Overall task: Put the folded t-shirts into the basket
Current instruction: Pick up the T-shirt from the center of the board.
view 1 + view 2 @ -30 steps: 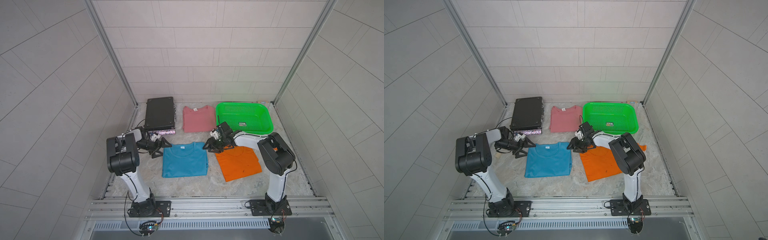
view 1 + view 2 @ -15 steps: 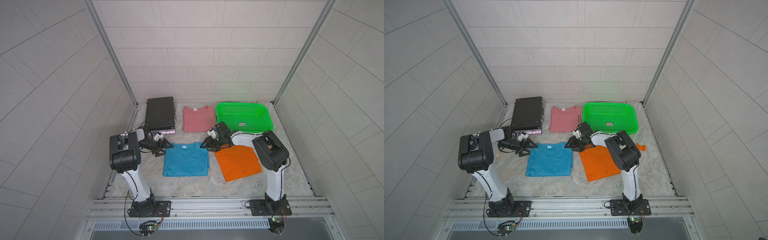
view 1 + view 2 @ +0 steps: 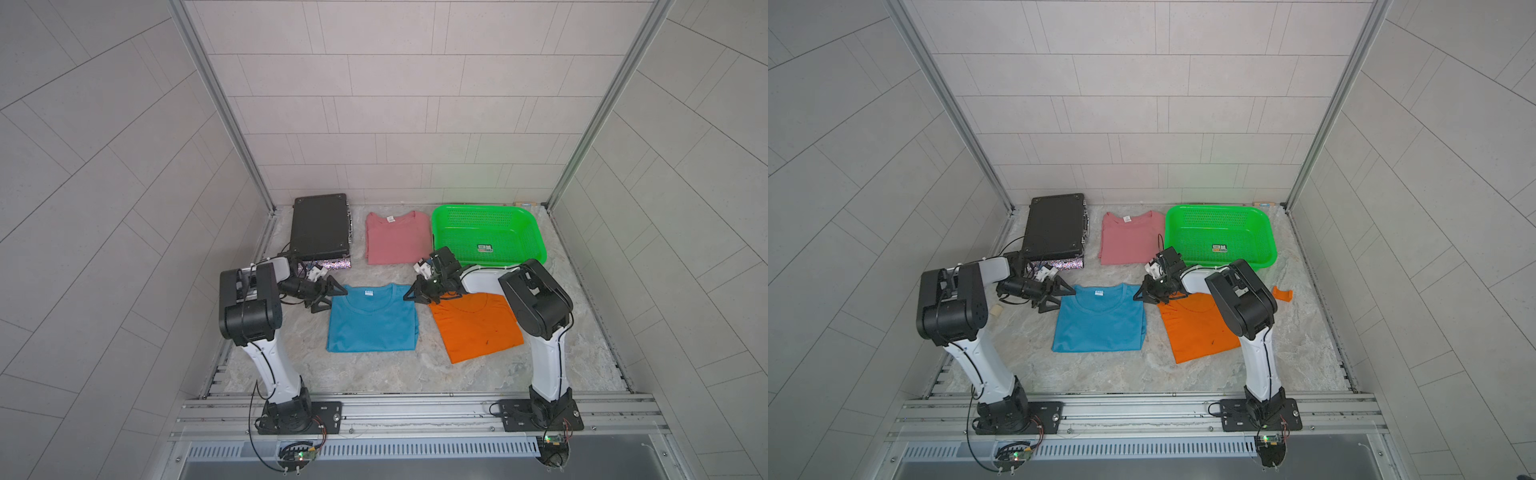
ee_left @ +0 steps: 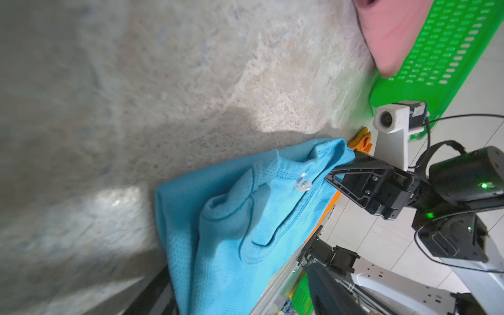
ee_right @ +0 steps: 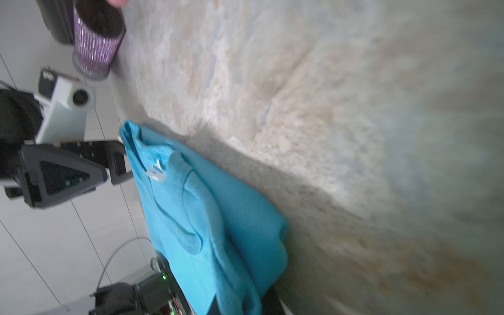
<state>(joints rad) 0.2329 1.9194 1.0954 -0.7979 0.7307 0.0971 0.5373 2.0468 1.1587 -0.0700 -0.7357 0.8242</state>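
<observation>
Basket holds only its sticker. Teal t-shirt has its collar pointing rearward; right gripper pinches its corner, left gripper is spread.

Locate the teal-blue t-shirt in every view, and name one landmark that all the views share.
Top view: teal-blue t-shirt lies beside the orange t-shirt.
Top view: same place.
Left wrist: close up, filling the foreground.
Right wrist: close up, likewise.
Shared landmark: its white-and-blue neck label.
</observation>
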